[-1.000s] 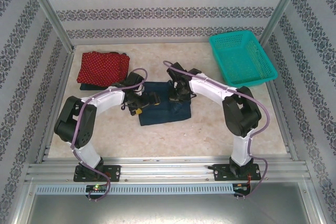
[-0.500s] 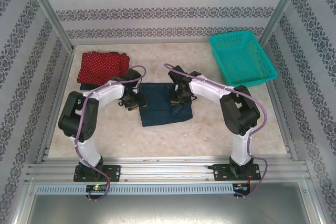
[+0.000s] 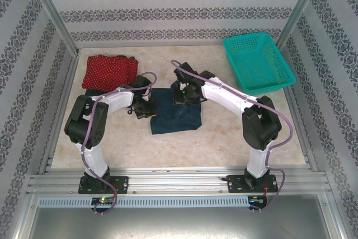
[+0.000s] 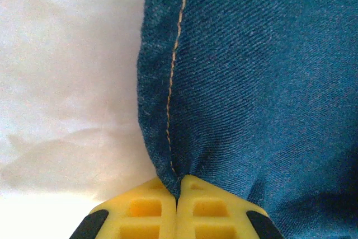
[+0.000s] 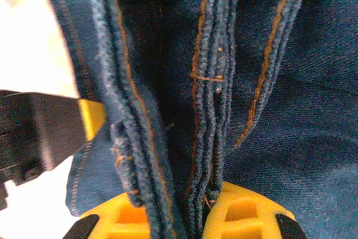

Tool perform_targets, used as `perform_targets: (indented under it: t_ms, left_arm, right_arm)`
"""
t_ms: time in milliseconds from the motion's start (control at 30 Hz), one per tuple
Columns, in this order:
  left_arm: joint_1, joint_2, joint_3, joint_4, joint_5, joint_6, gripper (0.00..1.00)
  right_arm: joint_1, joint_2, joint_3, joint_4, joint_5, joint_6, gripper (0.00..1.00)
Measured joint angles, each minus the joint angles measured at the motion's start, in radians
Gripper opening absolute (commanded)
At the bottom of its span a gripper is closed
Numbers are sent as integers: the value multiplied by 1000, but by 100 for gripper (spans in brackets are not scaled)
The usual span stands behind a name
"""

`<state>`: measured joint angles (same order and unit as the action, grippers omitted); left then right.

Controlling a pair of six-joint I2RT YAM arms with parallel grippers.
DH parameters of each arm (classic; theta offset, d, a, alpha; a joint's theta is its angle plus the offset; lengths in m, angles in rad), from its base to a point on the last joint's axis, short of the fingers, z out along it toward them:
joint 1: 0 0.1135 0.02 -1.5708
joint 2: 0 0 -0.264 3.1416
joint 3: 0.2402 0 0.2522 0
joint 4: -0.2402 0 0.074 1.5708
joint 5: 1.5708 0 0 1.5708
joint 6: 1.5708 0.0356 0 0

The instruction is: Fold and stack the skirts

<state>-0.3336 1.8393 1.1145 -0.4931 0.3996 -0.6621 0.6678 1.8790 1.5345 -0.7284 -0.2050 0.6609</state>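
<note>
Top external: left end effector (image 3: 146,112), right end effector (image 3: 180,100) gripping denim skirt (image 3: 180,118) outside basket (image 3: 271,86).

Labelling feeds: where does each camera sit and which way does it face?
Top external: above, behind the bases, looking down at the table; both arms show.
Left wrist: looks along the left gripper, shut on the edge of the denim skirt.
Right wrist: looks along the right gripper, shut on its seams.
Shared: that skirt.

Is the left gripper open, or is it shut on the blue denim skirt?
Shut on it. In the left wrist view, the yellow tips of the left gripper meet, pinching the stitched edge of the denim skirt.
</note>
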Motion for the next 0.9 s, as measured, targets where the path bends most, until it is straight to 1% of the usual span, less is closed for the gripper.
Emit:
perform_targets:
  t_ms: [133, 200, 267, 333, 467, 533, 600, 733, 833, 900]
  left_arm:
    - [0, 0, 0, 0, 0, 0, 0]
    - [0, 0, 0, 0, 0, 0, 0]
    - [0, 0, 2, -2, -1, 1, 10]
    - [0, -2, 3, -5, -5, 5, 23]
    - [0, -28, -9, -24, -23, 0, 33]
    - [2, -60, -11, -38, -31, -2, 35]
    - [7, -102, -11, -43, -37, -6, 36]
    - [39, -209, -30, -45, -57, -31, 40]
    - [66, -299, -68, -44, -86, -54, 41]
    - [76, -349, -92, -44, -105, -66, 41]
  right_arm:
    - [37, 62, 48, -1, -39, 7, 0]
    - [48, 105, 69, -4, -51, 11, 2]
    - [55, 145, 81, -11, -50, 17, 5]
    - [60, 175, 82, -22, -40, 22, 9]
    - [64, 187, 87, -32, -24, 38, 17]
    - [69, 187, 97, -32, -20, 49, 27]
    - [75, 185, 98, -18, -21, 60, 35]
    - [88, 130, 44, 92, -72, 75, 46]
    - [83, 19, -51, 208, -123, 77, 50]
    - [61, -65, -115, 274, -131, 74, 51]
